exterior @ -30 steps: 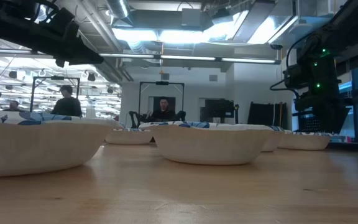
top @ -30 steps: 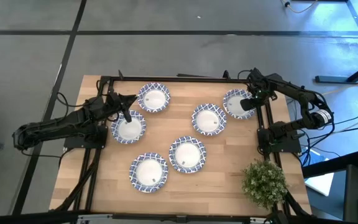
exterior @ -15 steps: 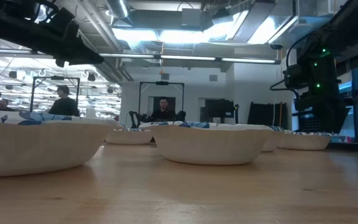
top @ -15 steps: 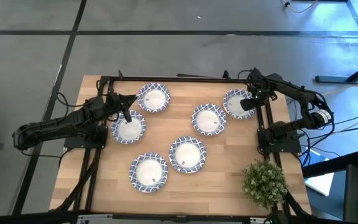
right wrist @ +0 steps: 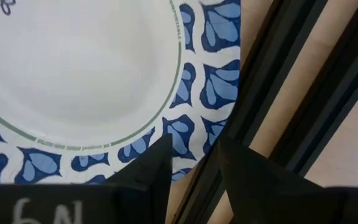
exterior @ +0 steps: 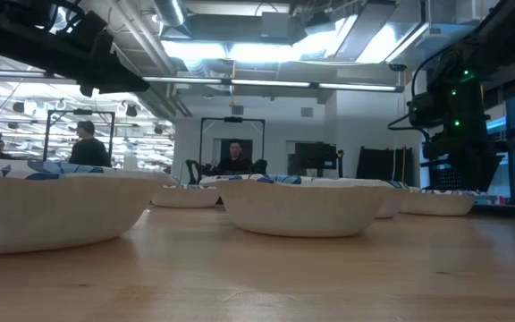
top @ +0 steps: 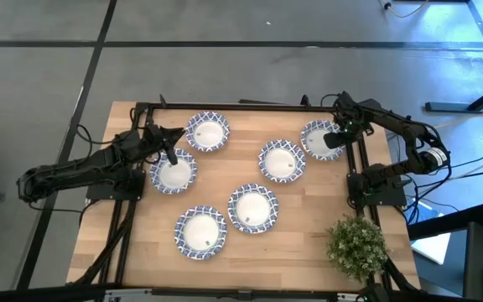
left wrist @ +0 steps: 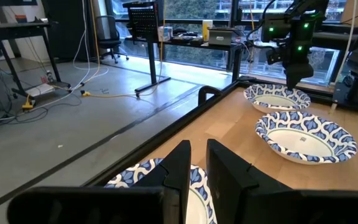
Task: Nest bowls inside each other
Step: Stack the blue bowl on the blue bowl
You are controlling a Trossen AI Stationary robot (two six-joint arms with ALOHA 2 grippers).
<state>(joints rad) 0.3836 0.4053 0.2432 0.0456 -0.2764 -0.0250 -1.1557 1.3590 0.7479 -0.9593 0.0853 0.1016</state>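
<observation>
Six bowls apart on the wooden table (top: 309, 243), none nested: back-left bowl (top: 207, 132), left bowl (top: 173, 170), middle bowl (top: 282, 160), back-right bowl (top: 321, 138), front-middle bowl (top: 252, 207), front-left bowl (top: 200, 231). Left gripper (top: 171, 155) above the left rim of the back-left bowl, clear of it in the low view; fingers (left wrist: 180, 163) close together, a narrow gap, nothing seen between them. Right gripper (top: 334, 140) down at the outer edge of the back-right bowl, just beside the black frame rail (right wrist: 278, 93); fingers (right wrist: 157, 158) a little apart, the blue patterned rim showing in the gap. Not yet pinching that rim, only poised over it. Green potted plant (top: 357, 245) at the front-right corner, well apart from every bowl. Beyond the table, a seated person (exterior: 233, 154) and another person (exterior: 83, 143) farther off.
</observation>
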